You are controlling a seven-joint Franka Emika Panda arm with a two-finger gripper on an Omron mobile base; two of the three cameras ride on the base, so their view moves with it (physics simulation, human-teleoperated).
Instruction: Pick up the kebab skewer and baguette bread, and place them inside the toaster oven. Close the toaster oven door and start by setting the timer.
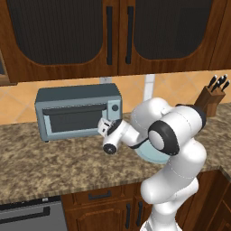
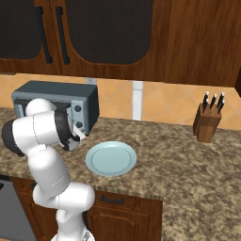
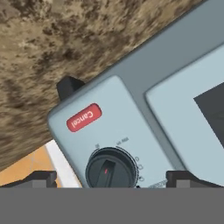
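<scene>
We are at the timer step: the toaster oven sits on the bench with its door shut. Our gripper stands open, straddling the knob. Next, we judge, close on it and turn.

Legible text: the word "Cancel" in white letters on a red rounded button, set on the pale blue-grey control panel of the boxy blue-grey metal toaster oven. Small scale marks around the dark round knob below it are too small to read.

Toaster oven on counter, plate to its right.
</scene>
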